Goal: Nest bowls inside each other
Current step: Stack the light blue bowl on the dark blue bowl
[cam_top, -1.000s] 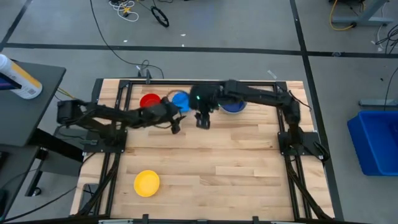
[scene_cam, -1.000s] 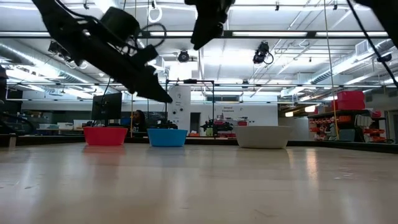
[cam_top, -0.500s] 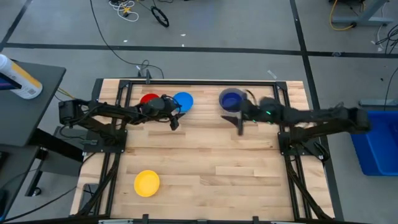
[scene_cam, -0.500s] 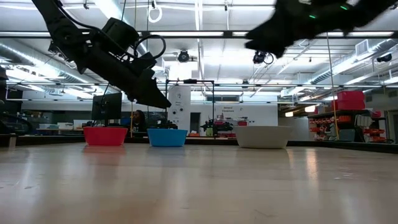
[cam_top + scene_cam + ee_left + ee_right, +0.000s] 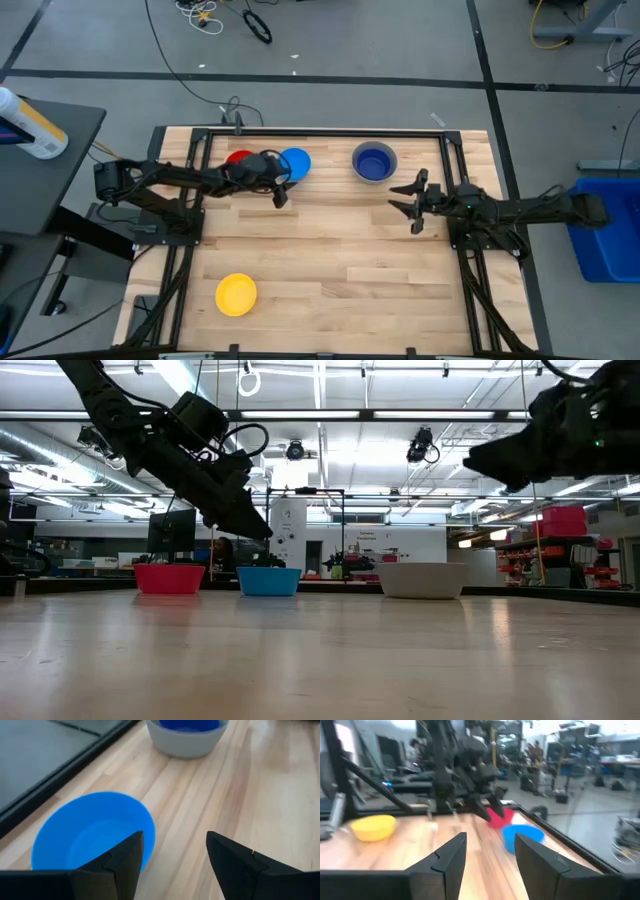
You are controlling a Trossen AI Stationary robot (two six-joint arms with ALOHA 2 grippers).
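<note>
Along the table's far edge stand a red bowl (image 5: pixel 238 159), a light blue bowl (image 5: pixel 295 162) and a grey bowl (image 5: pixel 374 176) with a dark blue bowl (image 5: pixel 374 160) sitting inside it. A yellow bowl (image 5: pixel 236 294) rests near the front left. My left gripper (image 5: pixel 281 196) hangs open just nearer than the light blue bowl (image 5: pixel 90 834), touching nothing. My right gripper (image 5: pixel 404 199) is open near the right side, pointing level toward the table's left, with nothing between its fingers (image 5: pixel 487 860).
The black frame rails (image 5: pixel 320 131) run around the tabletop. Bare wood (image 5: pixel 340 260) spreads across the middle and front right. In the right wrist view my left arm (image 5: pixel 470 765) stands over the red bowl (image 5: pixel 495 817) and the light blue bowl (image 5: pixel 522 836).
My right gripper has swung away from over the far middle, toward the table's right edge and down, tipping from pointing down to pointing level. My left gripper has barely moved, beside the light blue bowl. The bowls have stayed put.
</note>
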